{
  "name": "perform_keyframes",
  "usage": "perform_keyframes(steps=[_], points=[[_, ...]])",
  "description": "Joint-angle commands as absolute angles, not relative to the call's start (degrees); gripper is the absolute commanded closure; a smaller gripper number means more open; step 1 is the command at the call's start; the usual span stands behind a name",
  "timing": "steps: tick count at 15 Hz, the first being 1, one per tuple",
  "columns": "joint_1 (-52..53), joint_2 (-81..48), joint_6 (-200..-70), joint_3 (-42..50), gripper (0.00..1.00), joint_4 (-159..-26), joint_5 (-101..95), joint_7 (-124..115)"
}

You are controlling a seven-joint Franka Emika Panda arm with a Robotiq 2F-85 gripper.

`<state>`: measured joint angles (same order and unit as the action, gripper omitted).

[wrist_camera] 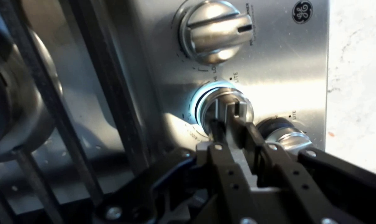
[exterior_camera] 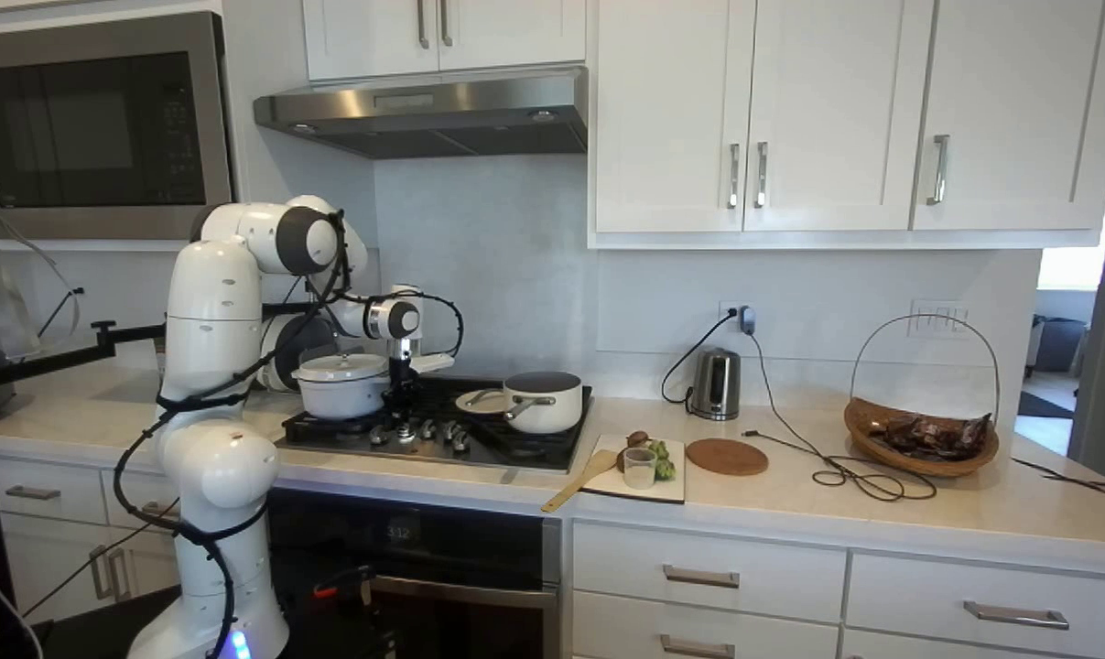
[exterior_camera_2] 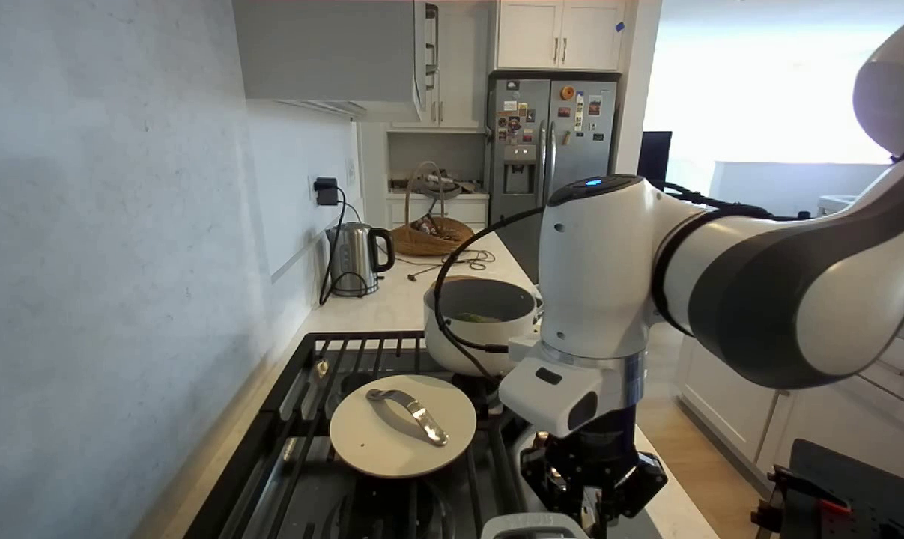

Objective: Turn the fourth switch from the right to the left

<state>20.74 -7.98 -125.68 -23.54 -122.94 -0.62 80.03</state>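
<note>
we're at the turn, looks like | gripper (wrist_camera: 234, 130) pinched narrow on lit knob (wrist_camera: 229, 104) | next: open fingers, let go

In an exterior view, glare is swallowing the upper-right background (exterior_camera_2: 744, 90), while the near wall (exterior_camera_2: 107, 247) is looking greyer. In the wrist view, a bluish ring (wrist_camera: 218, 84) is glowing around a knob (wrist_camera: 226, 107), reflections are blazing off the steel panel (wrist_camera: 287, 68), and grate bars (wrist_camera: 103, 71) are looking blurred.
</note>
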Motion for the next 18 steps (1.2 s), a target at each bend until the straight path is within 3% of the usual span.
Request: perform_keyframes(steps=[1,12,13,15,18], points=[[20.26,-6.06,-120.04,-23.57,0.95,-127.12,-1.13,84.07],[20.9,-5.85,-119.13,-23.26,0.92,-126.82,-4.15,87.51],[20.88,-5.72,-119.14,-23.28,0.55,-126.93,-4.18,87.87],[20.94,-5.66,-117.65,-23.09,0.48,-126.29,-5.46,87.53],[20.75,-5.27,-114.07,-22.54,0.24,-125.1,-8.11,87.33]])
